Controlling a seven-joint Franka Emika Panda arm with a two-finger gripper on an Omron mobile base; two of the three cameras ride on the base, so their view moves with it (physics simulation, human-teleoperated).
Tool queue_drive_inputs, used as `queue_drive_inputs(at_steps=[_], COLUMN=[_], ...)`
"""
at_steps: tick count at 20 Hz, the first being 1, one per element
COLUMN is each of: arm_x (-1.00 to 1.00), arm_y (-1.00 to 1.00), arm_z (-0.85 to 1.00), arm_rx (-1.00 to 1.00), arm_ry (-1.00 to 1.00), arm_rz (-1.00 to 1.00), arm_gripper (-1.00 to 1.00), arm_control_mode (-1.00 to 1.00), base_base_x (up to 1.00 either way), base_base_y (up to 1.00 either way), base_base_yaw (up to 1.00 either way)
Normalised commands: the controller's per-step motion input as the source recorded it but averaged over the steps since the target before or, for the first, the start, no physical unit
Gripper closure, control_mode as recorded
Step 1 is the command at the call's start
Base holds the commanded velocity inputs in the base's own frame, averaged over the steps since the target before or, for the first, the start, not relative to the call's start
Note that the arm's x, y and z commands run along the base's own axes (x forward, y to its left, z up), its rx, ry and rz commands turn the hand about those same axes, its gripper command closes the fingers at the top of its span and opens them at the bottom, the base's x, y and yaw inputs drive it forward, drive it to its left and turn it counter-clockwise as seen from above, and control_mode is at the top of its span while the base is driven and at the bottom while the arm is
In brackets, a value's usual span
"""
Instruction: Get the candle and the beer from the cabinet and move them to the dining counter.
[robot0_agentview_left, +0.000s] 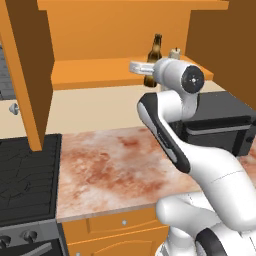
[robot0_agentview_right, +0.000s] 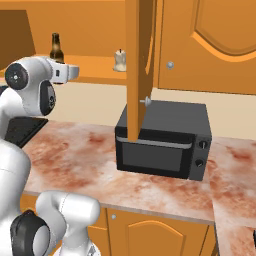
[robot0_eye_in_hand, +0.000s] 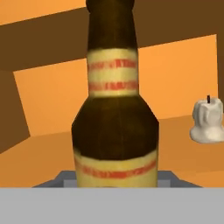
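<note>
Orange fills this kitchen: the open cabinet hangs above a marbled worktop, and at the front of its shelf the gripper holds the beer upright, toward the shelf's right end. You see the bottle very close in the hand view, between where the fingers would be, so I judge the step is the carrying of the beer out of the cabinet. The gripper is already closed on the glass. The candle waits on the shelf, apart from the bottle, nearer the right end. Next you should keep the grip and carry the bottle on, away from the cabinet, towards the dining counter. A microwave sits on the worktop below.
</note>
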Motion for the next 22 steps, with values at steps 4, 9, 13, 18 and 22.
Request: queue_drive_inputs(at_steps=[4,9,13,18,22], arm_x=[-0.63,-0.59,-0.57,-0.12,0.00], arm_y=[0.07,0.02,0.02,-0.01,0.00], arm_z=[0.00,0.00,0.00,0.00,0.00], arm_rx=[-0.02,-0.02,0.00,0.00,0.00], arm_ry=[0.00,0.06,0.02,0.02,0.00], arm_rz=[0.00,0.00,0.00,-0.02,0.00], arm_gripper=[1.00,1.00,1.00,1.00,1.00], arm_control_mode=[-1.00,-1.00,-1.00,-1.00,-1.00], base_base_x=[0.00,0.00,0.00,0.00,0.00], base_base_y=[0.00,0.00,0.00,0.00,0.00], base_base_yaw=[0.00,0.00,0.00,0.00,0.00])
